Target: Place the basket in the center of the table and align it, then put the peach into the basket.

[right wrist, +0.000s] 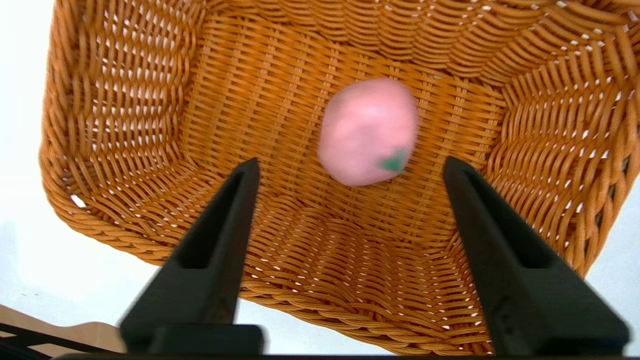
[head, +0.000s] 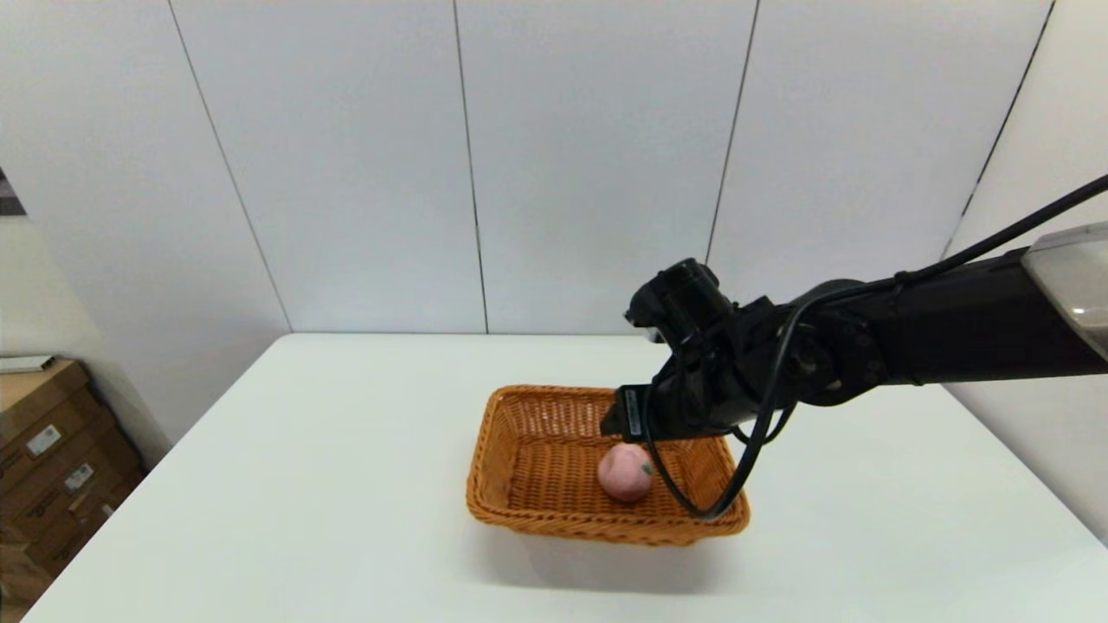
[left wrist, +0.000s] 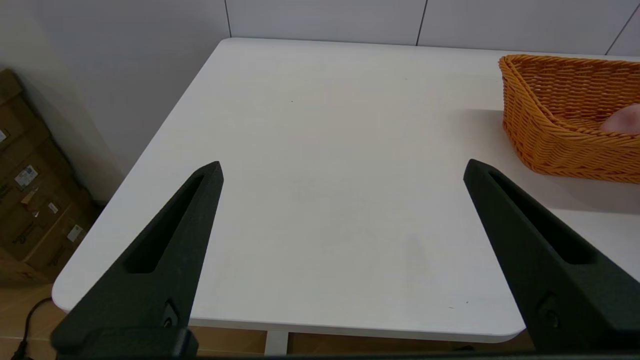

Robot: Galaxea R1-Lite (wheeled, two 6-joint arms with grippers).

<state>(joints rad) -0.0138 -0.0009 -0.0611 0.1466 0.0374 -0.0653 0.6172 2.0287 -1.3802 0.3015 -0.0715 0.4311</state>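
Centrally in the head frame, the basket [head: 554,450] on the table [head: 303,484] holds the peach [head: 625,472]. Right gripper [right wrist: 350,167] hovers above, fingers wide, empty. Left gripper [left wrist: 342,167] spread wide, parked off lower left.

Peach [head: 625,472] sits inside the basket [head: 519,450] on the table [head: 346,450], right gripper [head: 628,414] hovering just above it — fingers hard to make out from here.
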